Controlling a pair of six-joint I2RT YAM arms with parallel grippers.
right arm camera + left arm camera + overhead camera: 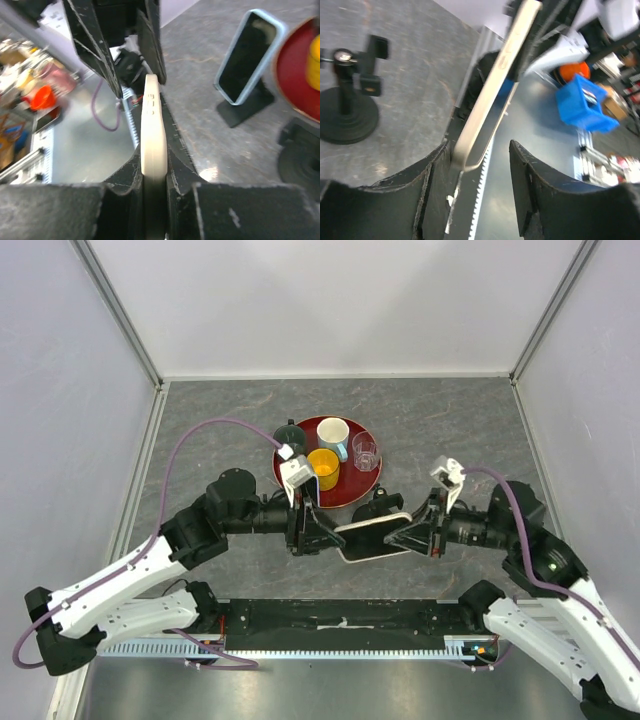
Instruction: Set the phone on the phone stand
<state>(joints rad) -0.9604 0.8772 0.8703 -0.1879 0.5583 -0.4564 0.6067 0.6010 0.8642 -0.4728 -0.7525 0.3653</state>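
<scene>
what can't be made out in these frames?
- Cream-edged phone: edge-on in both wrist views; top view too small to tell screen from back.
- Left pincer: left wrist view too blurred to show whether a finger touches the phone.
- Blue-rimmed phone on a black stand: top view, largely hidden by the left pincer.
- Red round tray: right wrist view, cut by the edge.

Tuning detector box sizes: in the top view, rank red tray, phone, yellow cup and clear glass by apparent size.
1. red tray
2. phone, held above the table, so nearer the camera
3. yellow cup and clear glass: near alike, not ranked
</scene>
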